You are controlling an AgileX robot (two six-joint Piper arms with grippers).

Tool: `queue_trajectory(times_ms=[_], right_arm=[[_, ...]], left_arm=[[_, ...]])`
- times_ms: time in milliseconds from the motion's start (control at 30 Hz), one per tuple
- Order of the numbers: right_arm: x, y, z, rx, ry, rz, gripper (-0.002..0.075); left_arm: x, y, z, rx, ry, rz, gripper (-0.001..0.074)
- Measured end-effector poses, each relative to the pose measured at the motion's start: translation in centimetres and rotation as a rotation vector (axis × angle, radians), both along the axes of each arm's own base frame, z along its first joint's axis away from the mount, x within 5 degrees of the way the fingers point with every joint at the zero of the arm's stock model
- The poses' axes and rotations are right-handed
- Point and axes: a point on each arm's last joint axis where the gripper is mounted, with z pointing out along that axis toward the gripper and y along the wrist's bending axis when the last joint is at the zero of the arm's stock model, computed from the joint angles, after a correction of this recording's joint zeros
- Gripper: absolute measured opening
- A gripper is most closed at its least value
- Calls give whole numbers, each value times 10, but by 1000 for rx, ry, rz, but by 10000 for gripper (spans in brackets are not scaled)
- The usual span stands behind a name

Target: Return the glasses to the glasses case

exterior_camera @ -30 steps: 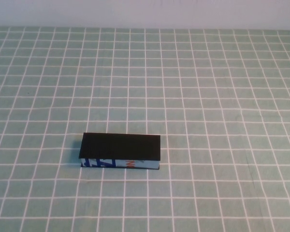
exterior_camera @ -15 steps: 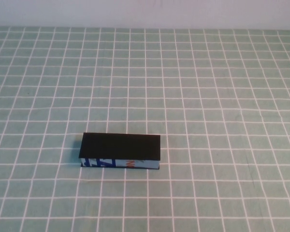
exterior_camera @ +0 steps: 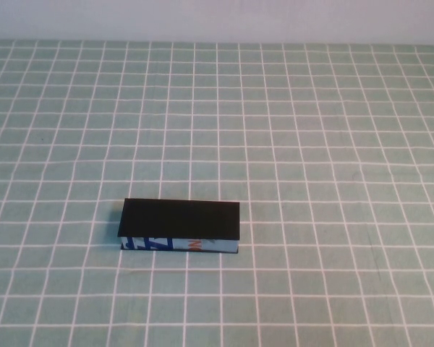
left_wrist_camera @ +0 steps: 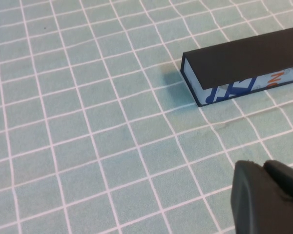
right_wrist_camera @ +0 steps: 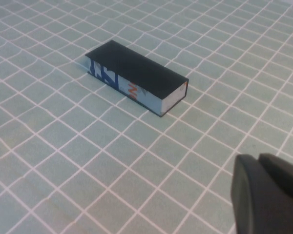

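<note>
One glasses case (exterior_camera: 181,227), lid shut; one checked cloth (exterior_camera: 333,144); two hands, left (left_wrist_camera: 268,197), right (right_wrist_camera: 266,192).

Neither arm shows in the high view — both are drawn back out of it. In the left wrist view, only a black part of the left gripper (left_wrist_camera: 269,197) juts in at the corner, held above the table and touching nothing. The right gripper (right_wrist_camera: 266,194) shows the same way in the right wrist view — a dark, blunt bulk at the corner, raised clear and holding nothing.
</note>
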Motion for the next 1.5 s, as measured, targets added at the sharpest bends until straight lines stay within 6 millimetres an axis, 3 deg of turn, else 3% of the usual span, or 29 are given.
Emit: queue_trajectory(times_ms=[700, 933, 1167, 1500], right_arm=[[-6, -4, -2, 27, -25, 2, -11], [-6, -4, -2, 27, -25, 2, -11], [-6, -4, -2, 27, -25, 2, -11], [-6, -4, -2, 28, -27, 2, -11]], left_arm=[[0, 2, -1, 27, 6, 9, 1], [6, 14, 2, 194, -88, 59, 2], [7, 10, -10, 175, -68, 37, 2], [19, -9, 5, -22, -411, -56, 1]])
